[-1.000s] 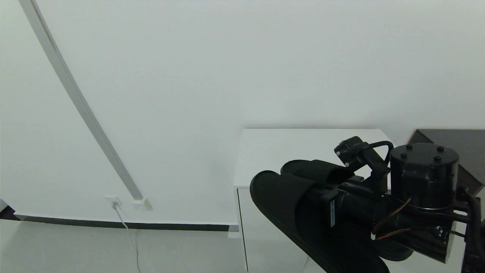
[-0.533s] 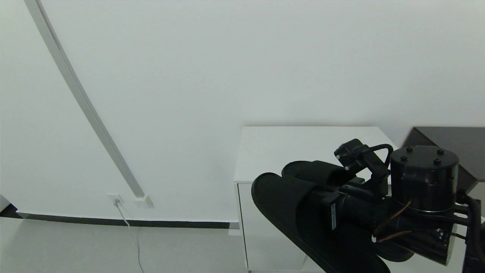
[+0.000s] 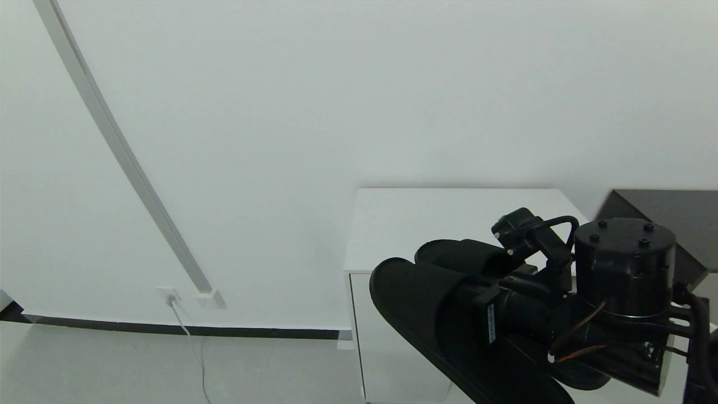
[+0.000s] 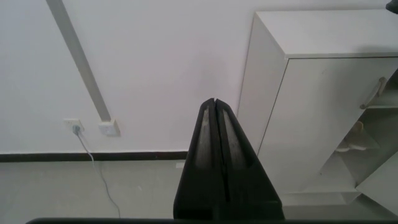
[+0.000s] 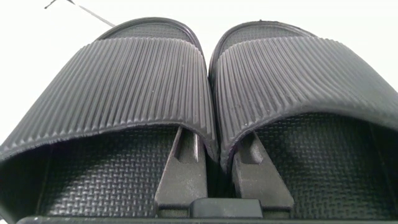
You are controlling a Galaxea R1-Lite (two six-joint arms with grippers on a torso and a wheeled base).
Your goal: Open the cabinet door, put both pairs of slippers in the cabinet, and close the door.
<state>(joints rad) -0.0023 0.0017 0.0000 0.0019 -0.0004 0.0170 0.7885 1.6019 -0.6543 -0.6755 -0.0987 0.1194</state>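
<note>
Wall socket (image 3: 167,294): low on the wall, far left, cable hanging from it.
L hand (image 4: 214,109): clenched, fingers pressed flat together, nothing in it; I've got it pointing at the wall left of the cabinet.
Cabinet (image 3: 449,216): white, against the wall; door panel w/ handle (image 4: 372,93), shelves showing just past it.
Slippers (image 3: 426,292): black pair, side by side, up in the air in front of the cabinet, not inside.
R hand (image 5: 216,168): grasping the pair, one finger under each strap, inner edges pinched together.

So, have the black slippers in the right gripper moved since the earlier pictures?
Yes, slightly: the black slippers in the right gripper now sit a little lower against the front top edge of the white cabinet.
</note>
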